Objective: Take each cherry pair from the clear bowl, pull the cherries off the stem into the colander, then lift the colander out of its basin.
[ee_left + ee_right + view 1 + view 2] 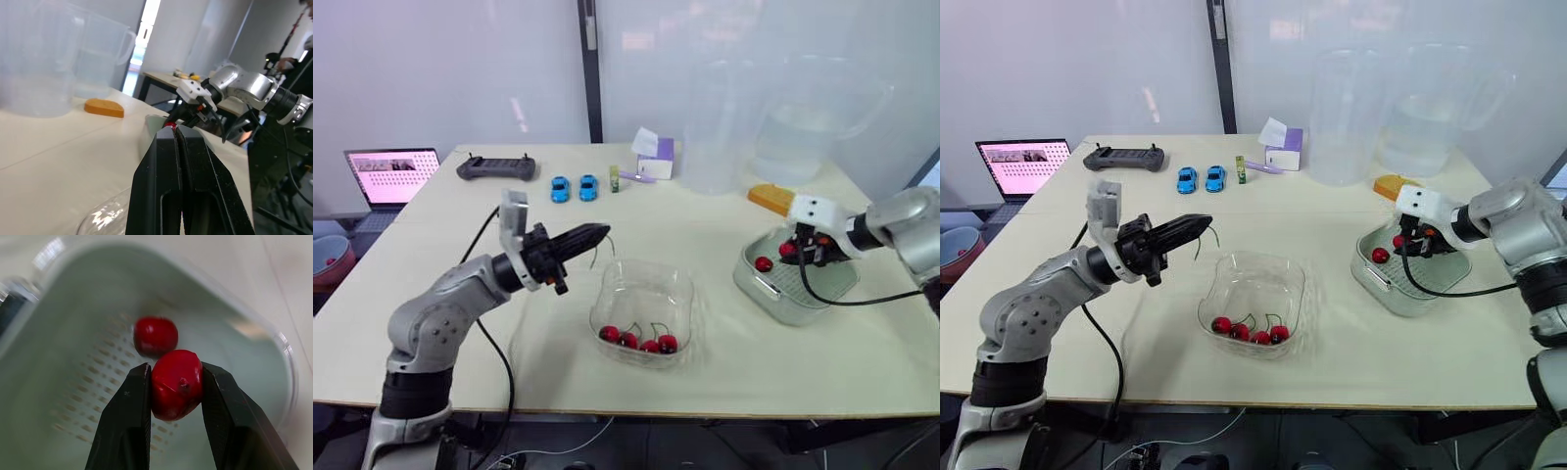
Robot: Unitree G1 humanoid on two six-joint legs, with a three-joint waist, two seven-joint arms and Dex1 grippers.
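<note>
The clear bowl stands at the table's middle front and holds several red cherries with stems. My left gripper hovers just left of the bowl's rim, shut on a thin bare stem that curls from its tips. At the right, the pale colander sits in its basin. My right gripper hangs over it, shut on a red cherry. One loose cherry lies on the colander's perforated floor, also seen as the cherry near its left wall.
An orange sponge lies just behind the colander. Two large clear jugs stand at the back right. A purple box, two blue toy cars, a black controller and a laptop line the back left.
</note>
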